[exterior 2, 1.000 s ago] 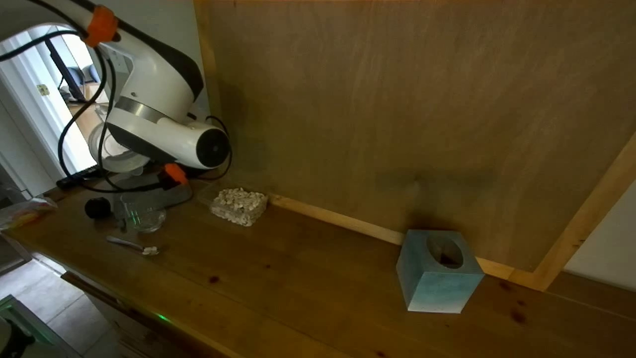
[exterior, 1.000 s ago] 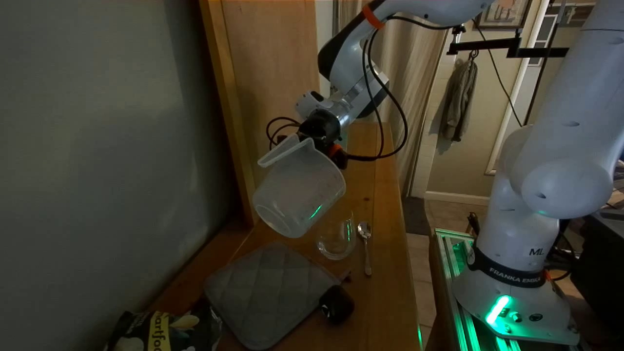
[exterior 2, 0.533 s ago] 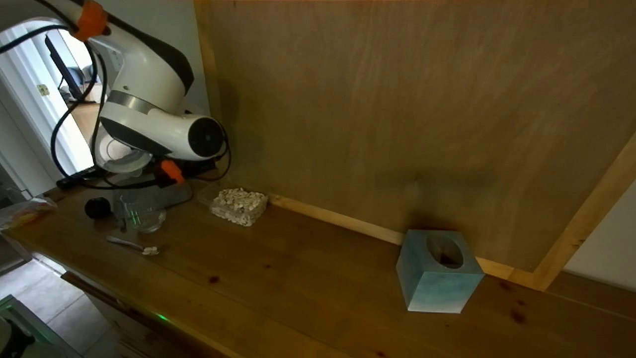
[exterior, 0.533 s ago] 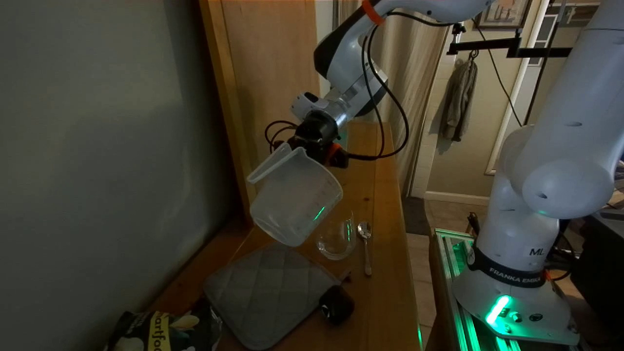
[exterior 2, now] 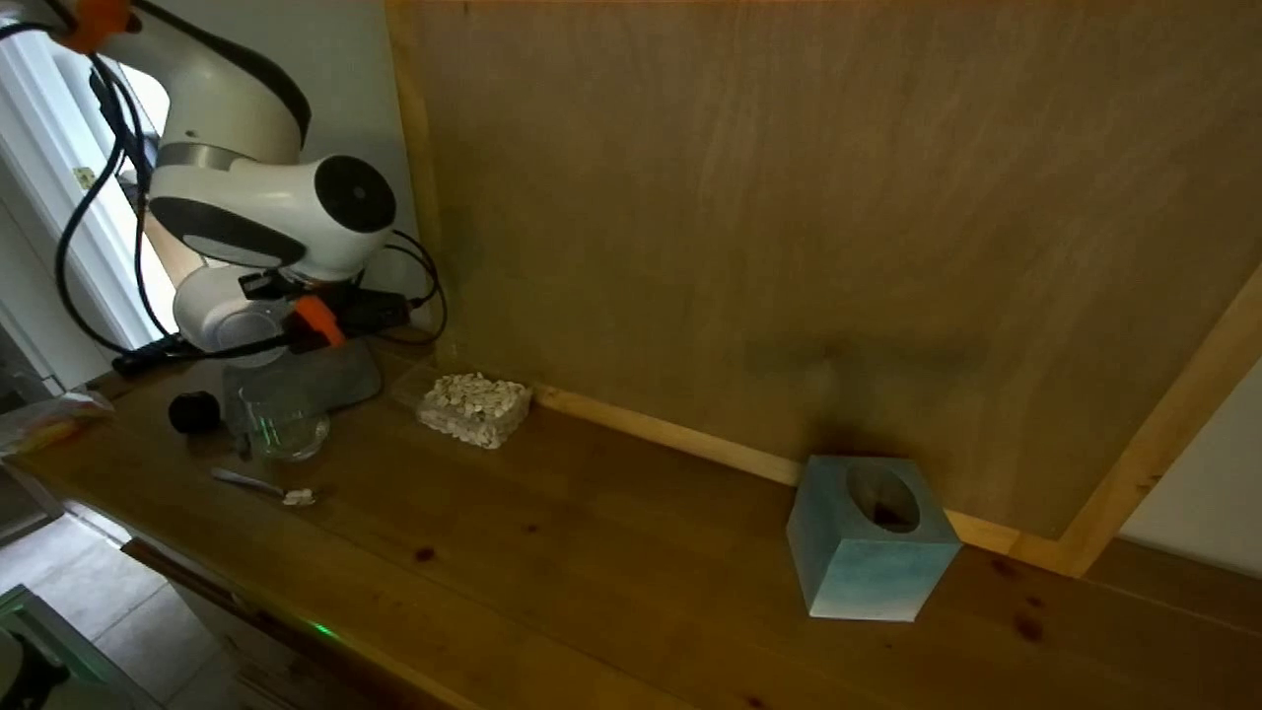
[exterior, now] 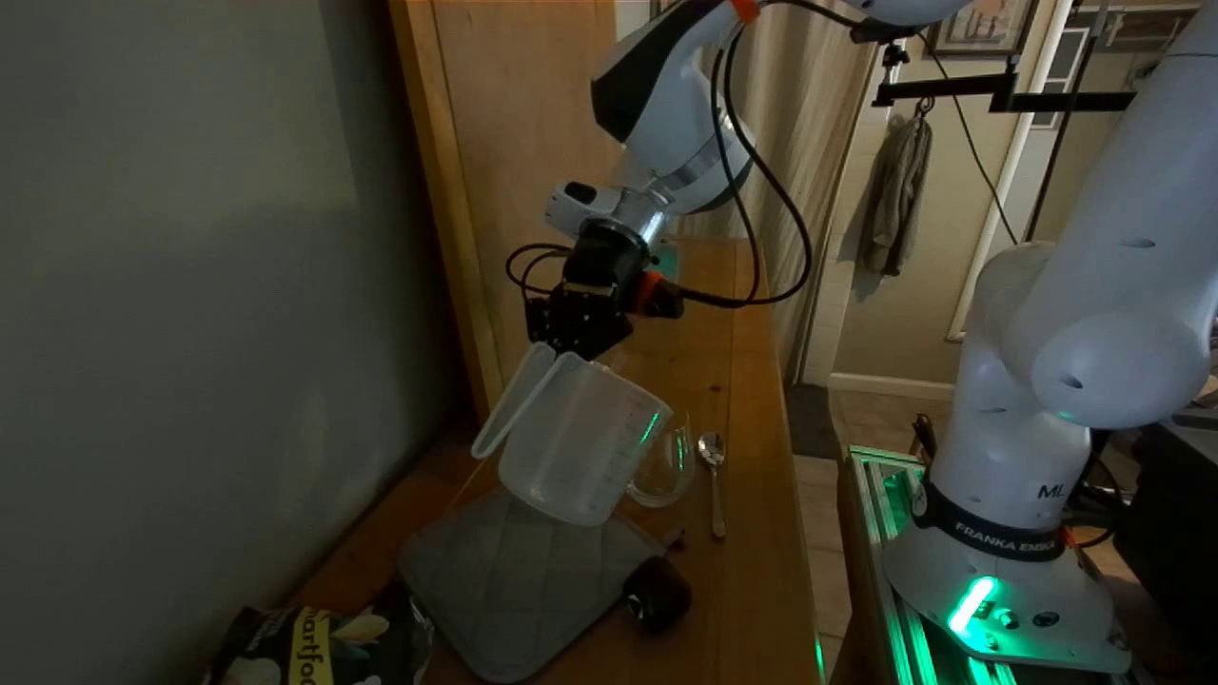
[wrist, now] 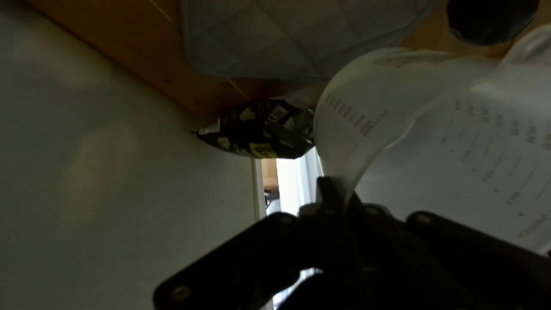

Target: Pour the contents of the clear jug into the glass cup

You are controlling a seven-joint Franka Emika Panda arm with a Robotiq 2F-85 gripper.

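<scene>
Wrist view showed the gripper (wrist: 340, 193) clamped on the rim of the clear jug (wrist: 430, 181), its jaws pressed on opposite faces of the thin wall. The rim was presumably selected because it offered a narrow edge and allowed the handle (exterior: 509, 409) to hang free below the gripper. The clear jug was suspended tilted under the gripper, its base lowest, and appeared raised above the quilted pad (exterior: 528, 595); that elevation was judged necessary to clear the glass cup (exterior 2: 281, 424). The glass cup stood on the tabletop (exterior 2: 611, 572), below the gripper and on the side away from the handle, evidently positioned to receive the pour. A spoon (exterior: 716, 490) lay just beside it, lower than the gripper and apparently out of the jug's path. Whether the mouth was aligned over the glass cup could not be determined, nor could any contents be made out. Because the single-point rim hold could permit swivel, the pour was judged to require slow wrist rotation.
</scene>
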